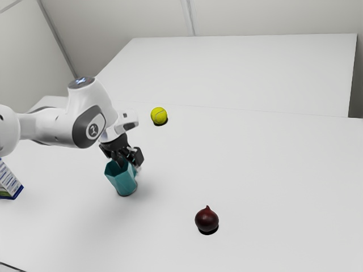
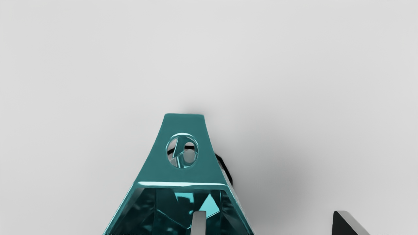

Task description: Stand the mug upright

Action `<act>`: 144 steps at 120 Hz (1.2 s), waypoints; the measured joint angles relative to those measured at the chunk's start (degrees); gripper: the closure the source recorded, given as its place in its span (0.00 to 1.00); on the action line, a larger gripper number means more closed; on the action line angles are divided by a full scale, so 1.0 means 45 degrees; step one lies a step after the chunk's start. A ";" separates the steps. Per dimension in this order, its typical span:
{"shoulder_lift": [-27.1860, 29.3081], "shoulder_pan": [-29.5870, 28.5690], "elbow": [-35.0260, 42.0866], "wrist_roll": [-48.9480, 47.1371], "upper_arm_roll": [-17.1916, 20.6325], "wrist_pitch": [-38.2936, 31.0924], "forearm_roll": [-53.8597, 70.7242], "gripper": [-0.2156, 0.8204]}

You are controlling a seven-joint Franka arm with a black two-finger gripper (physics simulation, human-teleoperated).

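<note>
Beneath my gripper [image 1: 129,166], the mug [image 1: 122,180] opens upward, its long axis rising toward fingers [image 2: 198,224] spread apart, one inside the mouth, the other outside.

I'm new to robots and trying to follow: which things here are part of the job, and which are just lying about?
Part of the job:
teal mug
black gripper, open

Just lying about:
yellow tennis ball
dark red onion
printed box, exterior view's left edge
</note>
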State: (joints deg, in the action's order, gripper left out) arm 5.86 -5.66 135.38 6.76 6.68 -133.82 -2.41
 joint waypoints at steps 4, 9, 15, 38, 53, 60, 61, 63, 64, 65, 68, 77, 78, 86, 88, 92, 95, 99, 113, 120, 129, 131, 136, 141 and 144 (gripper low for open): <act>0.0067 0.0048 0.0000 0.0004 0.0000 0.0011 -0.0003 0.42; 0.0148 0.0093 -0.0001 0.0009 0.0000 0.0022 -0.0005 0.41; 0.0246 0.0111 -0.0006 0.0015 0.0000 0.0037 -0.0007 0.41; 0.0692 0.0191 -0.0038 0.0036 0.0000 0.0083 -0.0048 0.33; 0.0947 0.0316 -0.0111 0.0043 -0.0004 0.0189 -0.0108 0.29; 0.0946 0.0321 -0.0357 0.0044 -0.0001 0.0390 -0.0126 0.28; 0.0940 0.0321 -0.0414 0.0044 -0.0001 0.0432 -0.0128 0.27; 0.0926 0.0322 -0.0548 0.0044 -0.0001 0.0529 -0.0133 0.27; 0.0917 0.0322 -0.0609 0.0044 -0.0001 0.0579 -0.0135 0.27; 0.0907 0.0321 -0.0675 0.0044 0.0000 0.0631 -0.0137 0.27; 0.0878 0.0315 -0.0885 0.0044 0.0000 0.0802 -0.0143 0.26; 0.0770 0.0291 -0.1564 0.0043 -0.0004 0.1390 -0.0154 0.25; 0.0753 0.0291 -0.1664 0.0039 -0.0007 0.1471 -0.0155 0.25; 0.0585 0.0288 -0.2421 -0.0003 -0.0008 0.2144 -0.0152 0.25; 0.0531 0.0288 -0.2609 -0.0014 -0.0011 0.2315 -0.0151 0.25; 0.0429 0.0282 -0.2954 -0.0035 -0.0015 0.2657 -0.0151 0.25; 0.0342 0.0275 -0.3242 -0.0057 -0.0017 0.2924 -0.0145 0.24; 0.0218 0.0270 -0.3616 -0.0096 -0.0018 0.3282 -0.0119 0.24; -0.0148 0.0257 -0.4717 -0.0231 -0.0019 0.4427 -0.0044 0.24; -0.0304 0.0216 -0.5240 -0.0308 -0.0019 0.4947 -0.0021 0.24; -0.0528 0.0167 -0.6009 -0.0425 -0.0022 0.5619 0.0113 0.24; -0.0578 0.0158 -0.6201 -0.0450 -0.0022 0.5770 0.0146 0.24; -0.0668 0.0145 -0.6599 -0.0508 -0.0029 0.6124 0.0213 0.23; -0.0727 0.0126 -0.6952 -0.0562 -0.0035 0.6473 0.0260 0.23; -0.0771 0.0115 -0.7163 -0.0593 -0.0036 0.6666 0.0284 0.23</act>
State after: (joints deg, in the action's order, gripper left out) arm 2.39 -5.15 103.14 4.09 6.52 -103.83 -1.13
